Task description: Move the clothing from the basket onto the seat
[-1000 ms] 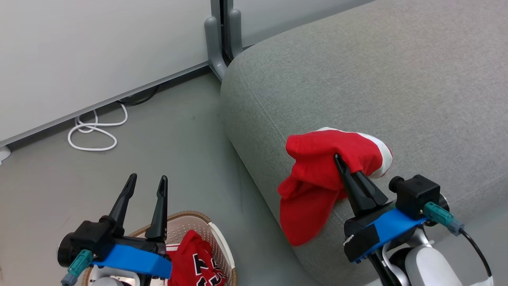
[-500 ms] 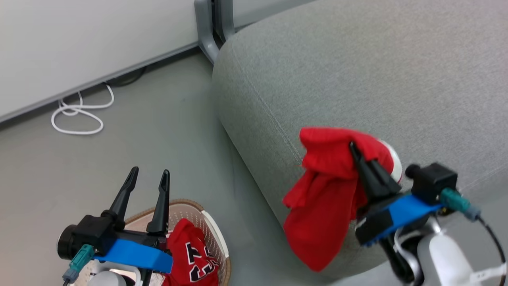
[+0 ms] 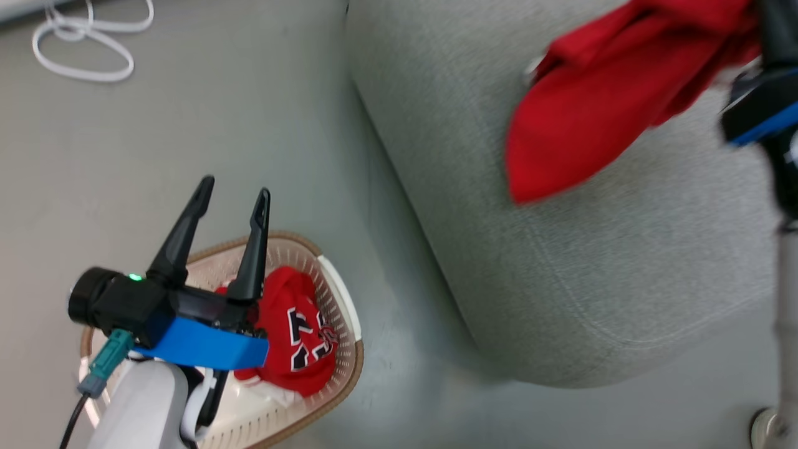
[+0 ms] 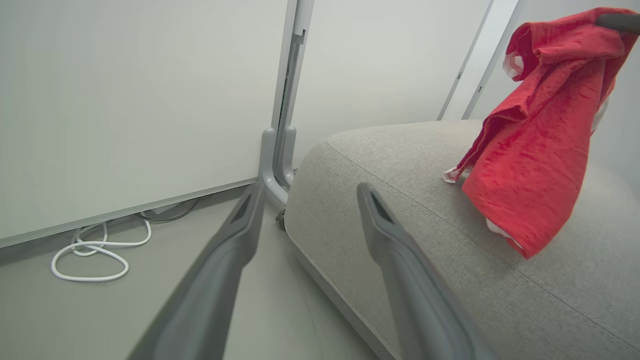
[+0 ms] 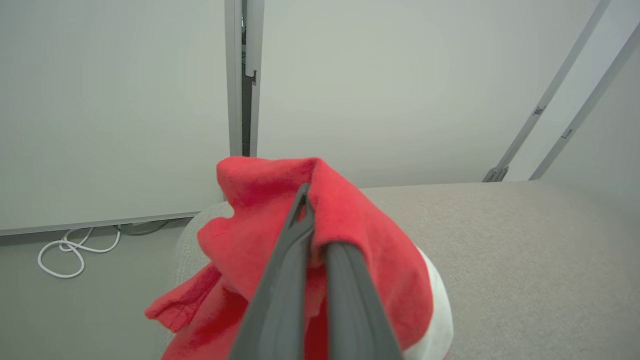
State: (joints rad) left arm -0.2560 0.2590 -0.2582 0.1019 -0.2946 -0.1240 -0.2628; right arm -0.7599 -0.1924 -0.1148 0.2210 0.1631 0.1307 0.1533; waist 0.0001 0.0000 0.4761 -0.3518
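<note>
Fingers of the right arm (image 5: 282, 285) clench the plain red garment (image 5: 345, 215), hanging over the seat (image 3: 592, 268), long axis drooping toward seven o'clock in the head view. Fingers of the left arm (image 3: 252, 249), parted and empty, hover over the basket (image 3: 357, 368); the lettered garment (image 3: 299, 337) lies inside, at five o'clock, nearer this arm.

Left side: the pale forearm (image 3: 140, 405) is seen at the lower left, topped by a black wrist block (image 3: 118, 305), and the left jaws are spread wide, long dark fingers (image 3: 184, 231) pointed up. The right jaws are pinched shut on a red fabric garment with white trim (image 5: 350, 220). They're raised at the far upper right and pretty blurred in the head view.
</note>
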